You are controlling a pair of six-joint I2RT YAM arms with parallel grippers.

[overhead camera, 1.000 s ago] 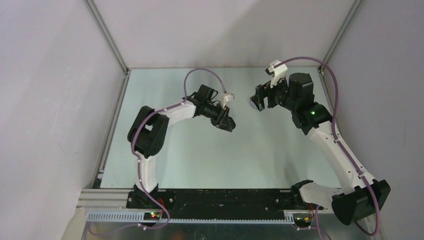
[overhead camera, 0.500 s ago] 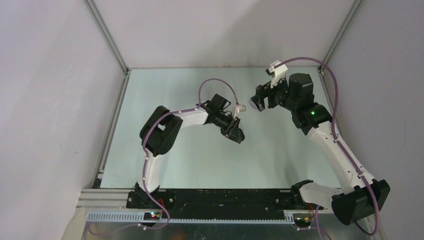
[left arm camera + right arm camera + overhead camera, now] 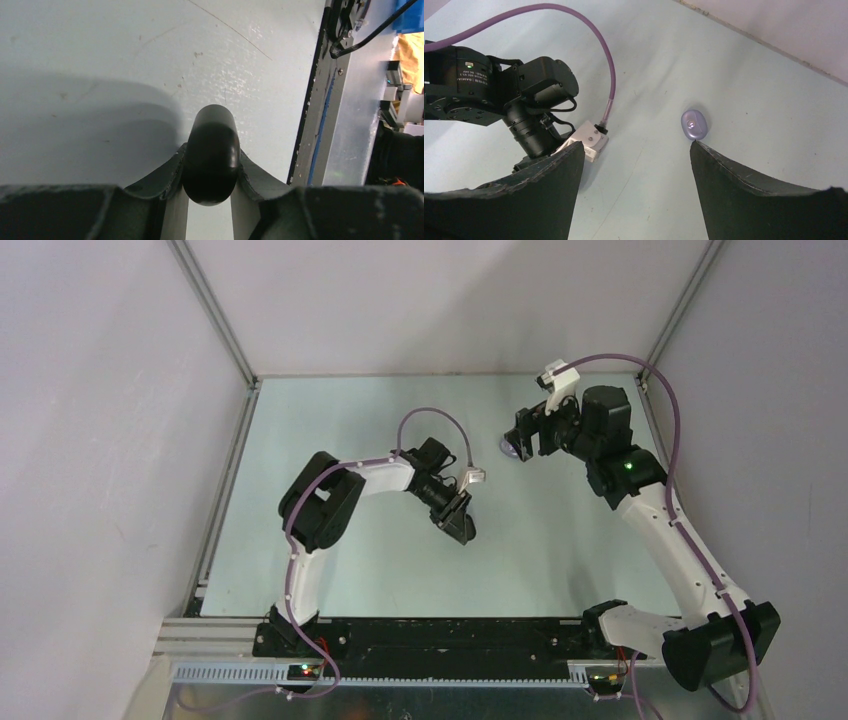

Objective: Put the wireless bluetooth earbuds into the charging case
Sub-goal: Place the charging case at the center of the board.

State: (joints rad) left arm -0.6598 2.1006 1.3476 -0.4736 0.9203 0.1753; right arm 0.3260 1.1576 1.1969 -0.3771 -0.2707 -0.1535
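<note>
1. Left gripper (image 3: 460,527) sits low over the middle of the tabletop (image 3: 350,420), tilted down toward the near edge.
2. Left fingers (image 3: 160,175) are clenched on a black pebble-shaped case (image 3: 211,155), one finger on each side. Its rounded end sticks out past the tips, above the pale surface.
3. Right gripper (image 3: 522,435) hangs over the far right part of the tabletop, well apart from the left one.
4. Right fingers (image 3: 549,175) are spread wide, with nothing between them.
5. A pale purple oval case (image 3: 694,124) lies flat on the tabletop, with a small light spot on its top. In the wrist view it sits right at the tip of one spread finger (contact cannot be told).
6. From above, the purple case (image 3: 512,450) shows just under the right gripper.
7. Whether earbuds sit inside either case cannot be told.
</note>
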